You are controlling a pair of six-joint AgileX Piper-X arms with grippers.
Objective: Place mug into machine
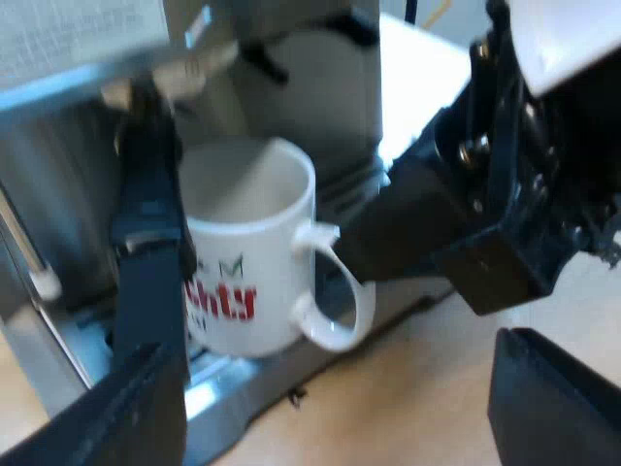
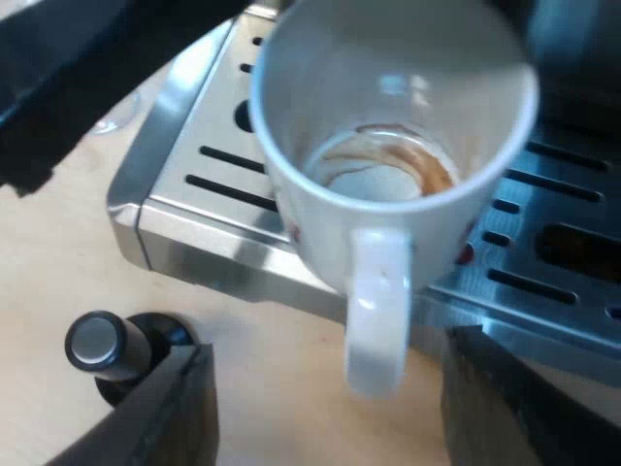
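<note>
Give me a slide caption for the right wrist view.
Coffee-stained white mug on the machine's slotted drip tray, black-knobbed tamper on the table nearby.

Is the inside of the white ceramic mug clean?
No, a brown ring of residue stains the bottom of the white ceramic mug.

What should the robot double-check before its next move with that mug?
1. Mug standing on the machine's drip tray: ok.
2. Right pincer open, fingers either side of the mug's handle, not touching it: ok.
3. Left pincer open: ok.
4. Mug centred where the coffee pours: cannot tell.
5. Mug clean inside: not ok, brown residue at the bottom.
6. Tamper beside the right pincer, clear of its way out: cannot tell.
</note>
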